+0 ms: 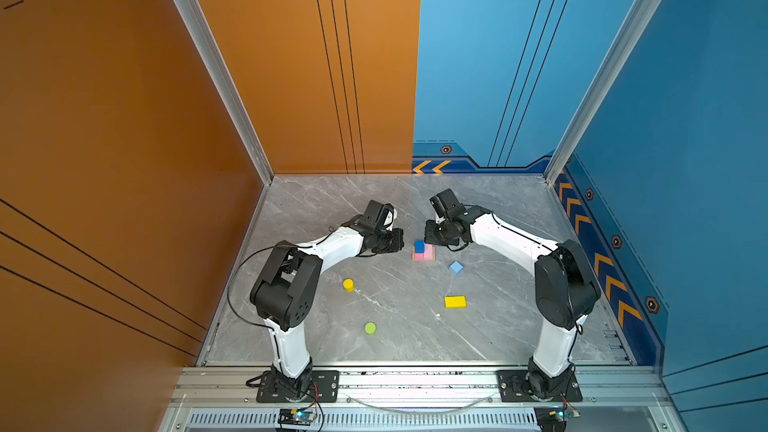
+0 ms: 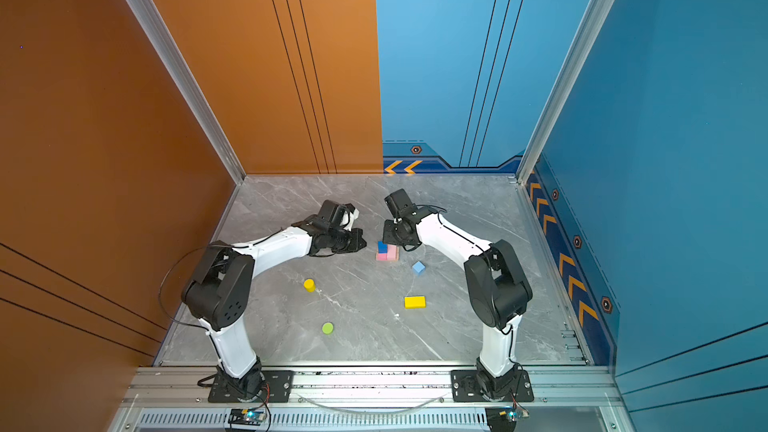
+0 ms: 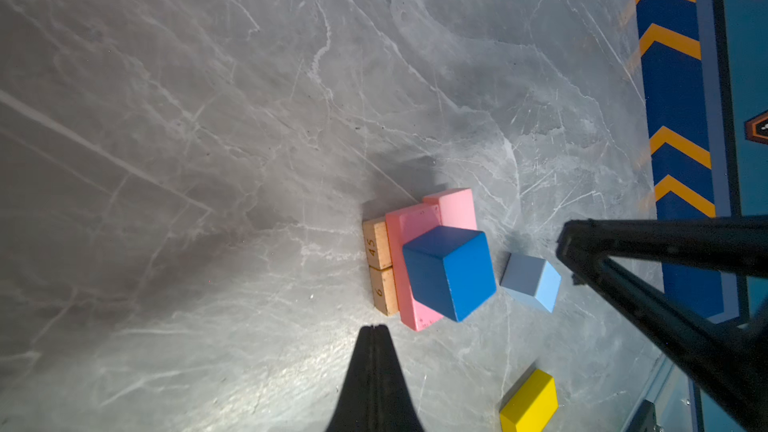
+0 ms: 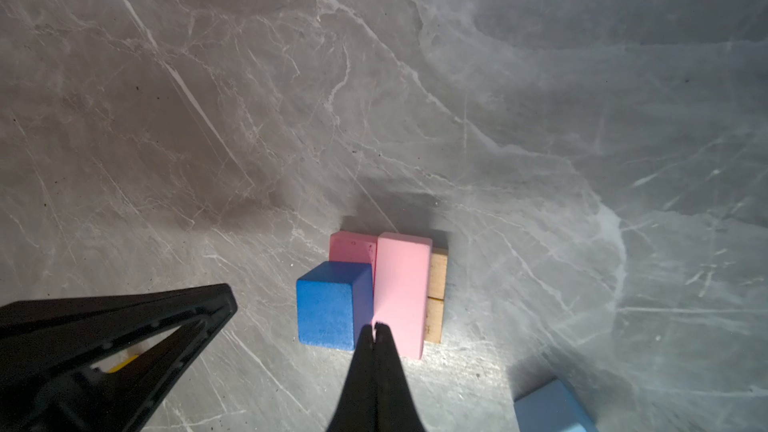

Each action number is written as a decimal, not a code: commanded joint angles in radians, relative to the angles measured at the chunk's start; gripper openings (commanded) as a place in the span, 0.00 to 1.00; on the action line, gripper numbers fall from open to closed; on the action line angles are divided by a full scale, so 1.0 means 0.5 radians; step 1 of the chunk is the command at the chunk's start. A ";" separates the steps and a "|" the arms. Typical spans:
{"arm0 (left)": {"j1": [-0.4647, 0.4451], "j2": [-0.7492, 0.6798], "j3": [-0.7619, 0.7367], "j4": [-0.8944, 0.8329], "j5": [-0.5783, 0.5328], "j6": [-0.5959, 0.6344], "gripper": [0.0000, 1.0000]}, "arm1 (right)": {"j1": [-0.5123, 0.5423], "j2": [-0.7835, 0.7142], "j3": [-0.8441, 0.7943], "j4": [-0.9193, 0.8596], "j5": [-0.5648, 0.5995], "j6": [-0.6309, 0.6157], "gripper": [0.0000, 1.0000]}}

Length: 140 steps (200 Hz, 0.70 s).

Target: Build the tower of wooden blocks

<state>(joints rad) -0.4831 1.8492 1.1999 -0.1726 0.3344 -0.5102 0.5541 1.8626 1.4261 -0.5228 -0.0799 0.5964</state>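
Jaws pressed together and empty, the left gripper and the right gripper hang close by the tower, whose dark-blue cube sits atop pink bars.

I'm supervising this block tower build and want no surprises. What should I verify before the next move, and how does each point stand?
1. Grippers empty: ok; left gripper and right gripper hold nothing.
2. Fingers open for a pick: not ok; both pairs shut.
3. Base sound: ok; two pink wooden bars lie across two tan wooden planks.
4. Dark-blue wooden cube seated on a pink bar: ok.
5. Light-blue wooden cube free to grasp: ok; on the grey marble-look table, apart from the stack.
6. Space beside the dark-blue cube: ok; second bar's top bare.
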 commanded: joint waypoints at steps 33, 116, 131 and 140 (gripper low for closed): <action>-0.025 0.093 0.124 -0.017 0.051 -0.014 0.00 | -0.001 0.045 -0.073 0.082 -0.049 0.031 0.00; -0.058 0.170 0.188 -0.015 0.086 -0.013 0.00 | 0.029 0.106 -0.086 0.116 -0.063 0.071 0.00; -0.062 0.179 0.193 -0.015 0.091 -0.011 0.00 | 0.035 0.110 -0.087 0.118 -0.055 0.074 0.00; -0.063 0.184 0.201 -0.017 0.095 -0.012 0.00 | 0.036 0.108 -0.090 0.119 -0.055 0.076 0.00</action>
<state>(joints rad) -0.5068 1.9179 1.2667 -0.1734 0.3508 -0.5167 0.5632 1.9022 1.3926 -0.4797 -0.1028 0.6117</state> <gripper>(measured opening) 0.044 0.047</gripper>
